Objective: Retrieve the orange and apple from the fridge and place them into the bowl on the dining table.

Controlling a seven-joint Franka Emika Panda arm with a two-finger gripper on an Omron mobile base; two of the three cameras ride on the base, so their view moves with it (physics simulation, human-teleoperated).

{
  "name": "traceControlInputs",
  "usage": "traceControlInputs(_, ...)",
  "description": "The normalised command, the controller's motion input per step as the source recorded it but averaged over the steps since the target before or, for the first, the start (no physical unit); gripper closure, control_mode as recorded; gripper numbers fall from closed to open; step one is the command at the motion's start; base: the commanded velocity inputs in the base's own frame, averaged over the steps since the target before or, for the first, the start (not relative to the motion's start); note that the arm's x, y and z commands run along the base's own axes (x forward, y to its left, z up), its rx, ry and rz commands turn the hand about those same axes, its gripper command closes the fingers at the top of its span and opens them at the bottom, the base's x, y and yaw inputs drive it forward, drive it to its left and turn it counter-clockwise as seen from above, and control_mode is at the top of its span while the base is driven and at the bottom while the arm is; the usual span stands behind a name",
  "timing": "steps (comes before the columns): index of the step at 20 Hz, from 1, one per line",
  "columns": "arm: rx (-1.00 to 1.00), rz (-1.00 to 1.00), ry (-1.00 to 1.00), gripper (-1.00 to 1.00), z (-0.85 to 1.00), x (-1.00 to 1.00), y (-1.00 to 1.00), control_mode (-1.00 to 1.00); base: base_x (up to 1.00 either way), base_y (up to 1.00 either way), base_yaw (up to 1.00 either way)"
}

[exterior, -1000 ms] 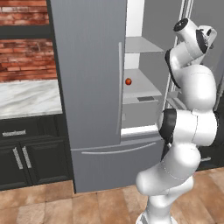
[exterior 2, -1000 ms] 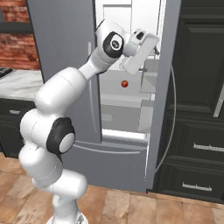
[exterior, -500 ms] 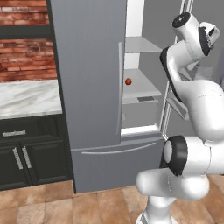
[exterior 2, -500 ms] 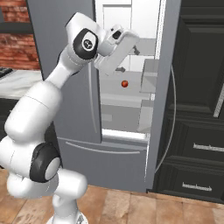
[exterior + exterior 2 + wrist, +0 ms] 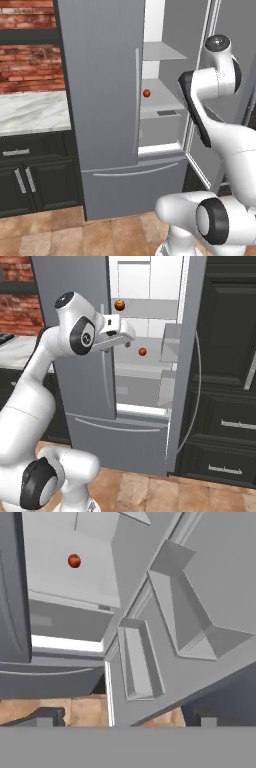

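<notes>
The grey fridge (image 5: 100, 100) stands with its left door shut and its right door (image 5: 187, 356) swung open. On the upper shelf lies the orange (image 5: 119, 304). One shelf lower sits the dark red apple (image 5: 142, 351), also seen from the left (image 5: 146, 93) and at the upper left of the hand view (image 5: 74, 560). My gripper (image 5: 128, 342) hangs in front of the opening, left of the apple and below the orange, touching neither. Its fingertips (image 5: 45, 716) stand wide apart, open and empty. The bowl and the dining table are out of view.
The open door carries grey bins (image 5: 140, 662) on its inner side. A marble counter (image 5: 30, 112) over black cabinets (image 5: 30, 185) lies left of the fridge, and tall black cabinets (image 5: 225, 406) stand to its right. The fridge's bottom drawer (image 5: 130, 185) is shut.
My arm has swung and the hand has moved left and down in front of the fridge opening. The jaws stay open. The fruits have not moved.
</notes>
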Motion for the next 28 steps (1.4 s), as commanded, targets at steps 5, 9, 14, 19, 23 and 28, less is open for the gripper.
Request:
traceControlInputs(5, 0.48, -0.11, -0.42, -1.00, -0.34, 0.00, 0.99, -1.00, 0.00, 0.00, 0.00)
traceControlInputs(9, 0.30, -0.07, -0.15, -1.00, -0.01, 0.04, 0.84, -1.00, 0.00, 0.00, 0.00)
traceControlInputs(14, 0.04, 0.00, 0.01, -1.00, 0.16, 0.11, 0.18, -1.00, 0.00, 0.00, 0.00)
traceControlInputs(19, 0.00, 0.00, 0.01, -1.00, 0.26, 0.28, 0.00, -1.00, 0.00, 0.00, 0.00)
traceControlInputs(23, 0.00, 0.06, 0.05, -1.00, 0.00, 0.83, 0.23, -1.00, 0.00, 0.00, 0.00)
traceControlInputs(28, 0.00, 0.11, 0.02, -1.00, -0.29, 0.80, 0.34, -1.00, 0.00, 0.00, 0.00)
